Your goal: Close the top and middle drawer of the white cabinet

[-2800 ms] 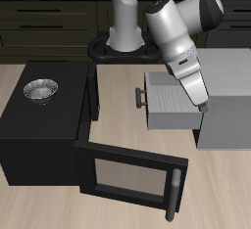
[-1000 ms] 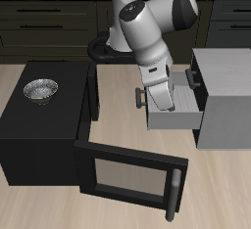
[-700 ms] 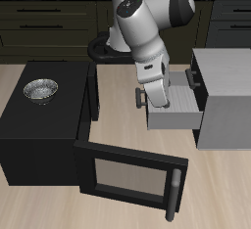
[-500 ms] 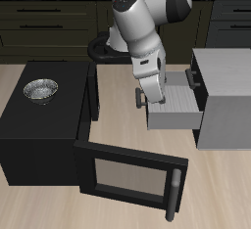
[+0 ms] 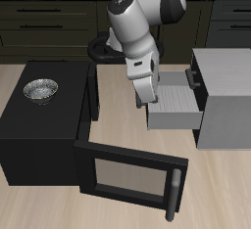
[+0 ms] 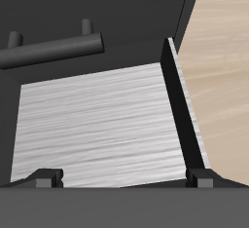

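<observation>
The gripper [image 5: 143,98] hangs just in front of the middle drawer [image 5: 178,104], which juts from the white cabinet [image 5: 231,101] behind it. The top drawer [image 5: 193,77] sits above, farther back. The black box [image 5: 39,135] has the bowl [image 5: 40,90] on top.

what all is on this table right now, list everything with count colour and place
pale grey-white boxy cabinet: 1, white-grey, on the table beside the black box
pulled-out drawer: 1 plainly seen, pale grey, sticking out of the cabinet toward the black box
dark bar handle: 1, dark grey, seen in the wrist view
black box: 1, black, on the table
glass-paned door: 1, black with a long grey handle, swung open near the table's front edge
small metal bowl: 1, silver, on top of the black box
gripper: 1, white arm, at the drawer's front
</observation>
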